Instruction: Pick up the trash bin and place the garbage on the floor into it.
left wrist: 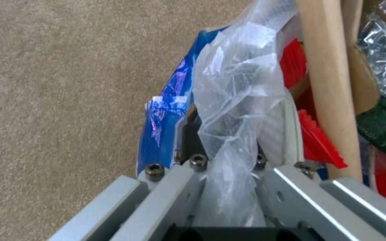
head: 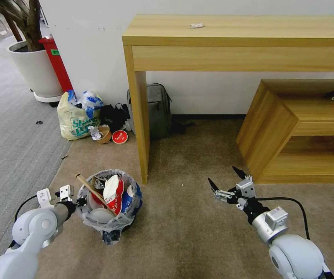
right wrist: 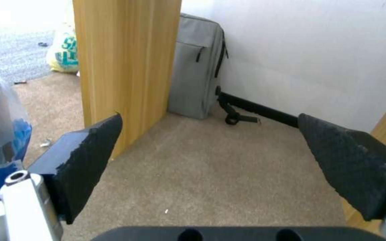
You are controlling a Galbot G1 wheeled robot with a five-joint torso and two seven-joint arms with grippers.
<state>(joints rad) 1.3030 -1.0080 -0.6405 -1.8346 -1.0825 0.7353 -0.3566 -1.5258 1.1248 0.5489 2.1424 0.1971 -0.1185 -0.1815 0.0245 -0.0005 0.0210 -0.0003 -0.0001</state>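
Status: judged near complete. The beige floor (head: 190, 232) in the lower frame carries no loose litter that can be made out; one tiny pale speck near the bin, seen from the right wrist, is too small to name.

Left tool (head: 82, 201), lower left of frame: one. Clamped on the rim of the trash bin (head: 110, 228), liner plastic bunched between its fingers (left wrist: 193, 140) in the left wrist view.

Trash bin, lower left centre: one, standing on the floor, filled above the rim. Contents countable: wooden stick (head: 91, 188), one; red-white cup (head: 114, 193), one; blue-white cup (head: 127, 198), one; white piece low in the bin, perhaps a slipper, cannot tell. Other contents hidden.

Upper left, against the wall: yellowish shopping bag (head: 76, 118), one; brown bowl (head: 105, 134), one; red lid (head: 119, 137), one. Not gathered.

Right tool (head: 228, 180), lower right: one. Spread wide, empty, hovering above bare floor.
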